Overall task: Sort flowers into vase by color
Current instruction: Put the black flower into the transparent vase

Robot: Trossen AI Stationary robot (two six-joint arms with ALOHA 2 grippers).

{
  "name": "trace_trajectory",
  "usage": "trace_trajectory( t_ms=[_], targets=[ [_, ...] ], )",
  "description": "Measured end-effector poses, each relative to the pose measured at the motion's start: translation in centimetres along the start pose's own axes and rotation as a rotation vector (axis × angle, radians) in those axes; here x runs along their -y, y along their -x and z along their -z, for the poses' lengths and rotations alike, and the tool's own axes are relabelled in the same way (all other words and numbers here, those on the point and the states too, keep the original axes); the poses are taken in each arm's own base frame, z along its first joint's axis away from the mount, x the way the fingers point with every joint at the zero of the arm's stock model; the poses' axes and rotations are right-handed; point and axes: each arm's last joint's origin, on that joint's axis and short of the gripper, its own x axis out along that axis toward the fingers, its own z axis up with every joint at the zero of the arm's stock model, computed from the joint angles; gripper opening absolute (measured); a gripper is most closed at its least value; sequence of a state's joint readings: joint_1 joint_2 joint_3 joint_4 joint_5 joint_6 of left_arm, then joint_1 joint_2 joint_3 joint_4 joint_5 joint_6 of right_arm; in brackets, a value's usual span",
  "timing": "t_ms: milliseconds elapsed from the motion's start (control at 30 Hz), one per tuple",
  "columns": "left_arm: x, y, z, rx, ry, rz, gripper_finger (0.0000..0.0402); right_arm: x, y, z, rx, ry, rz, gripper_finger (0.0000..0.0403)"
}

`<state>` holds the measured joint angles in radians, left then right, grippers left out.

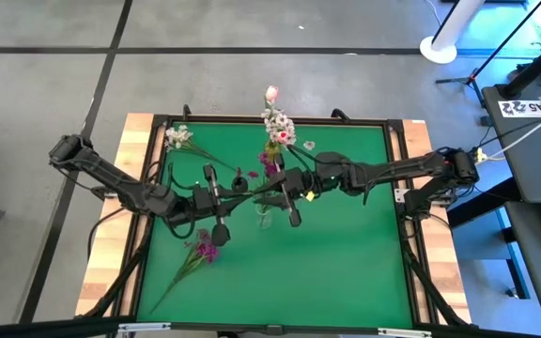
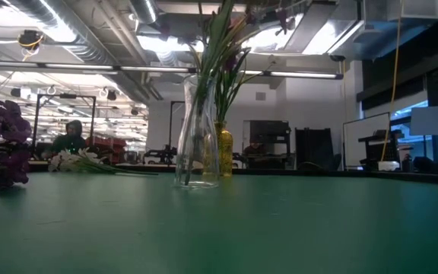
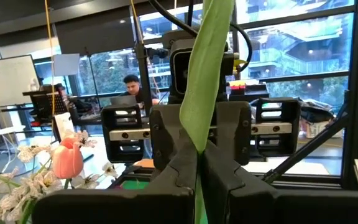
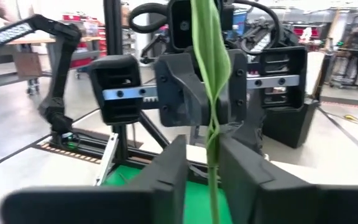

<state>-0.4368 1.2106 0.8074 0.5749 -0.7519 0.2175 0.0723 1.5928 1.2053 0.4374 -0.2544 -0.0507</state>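
Note:
My two grippers meet high over the middle of the green mat, above a clear glass vase [image 2: 197,133] that holds green stems. An upright green flower stem with a long leaf [image 3: 207,68] stands between them. My left gripper [image 3: 199,168] comes from the table's left and is shut on it. My right gripper [image 4: 202,180] faces it from the right. Its fingers stand apart with the stem [image 4: 211,155] running through the gap. In the high view the left gripper [image 1: 248,188] and the right gripper [image 1: 269,185] are nearly tip to tip. The held flower's magenta blossoms are in view. My left gripper pinches the green leaf and stem [image 3: 199,140] between its two fingers. The fingers come level from the table's left and lie across the stem. The stem stands upright, high above the mat, and the leaf rises above the fingers. Its lower end is hidden.
A yellow vase [image 1: 272,147] with white and pink flowers stands far of centre. A magenta-purple sprig [image 1: 203,249] lies on the mat near left. A white sprig [image 1: 178,137] lies at the far left corner and a small pink bloom [image 1: 309,145] far right of centre. People sit in the room beyond.

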Motion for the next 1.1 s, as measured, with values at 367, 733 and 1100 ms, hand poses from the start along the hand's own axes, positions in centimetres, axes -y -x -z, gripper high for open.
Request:
trace_trajectory(
  t_ms=[367, 733, 1100],
  targets=[
    [0.2, 0.3, 0.0, -0.015, -0.004, -0.037, 0.0001, -0.4, 1.2, -1.2, -0.032, -0.011, -0.041, 0.0238],
    [0.2, 0.3, 0.1, -0.021, -0.006, -0.035, 0.0, -1.1, 4.2, -4.2, -0.02, -0.002, -0.079, 0.0268],
    [-0.1, 0.0, 1.1, -0.097, 0.003, -0.07, 0.0, -2.7, 10.8, -8.7, -0.04, -0.009, -0.1, 0.0269]
  ],
)
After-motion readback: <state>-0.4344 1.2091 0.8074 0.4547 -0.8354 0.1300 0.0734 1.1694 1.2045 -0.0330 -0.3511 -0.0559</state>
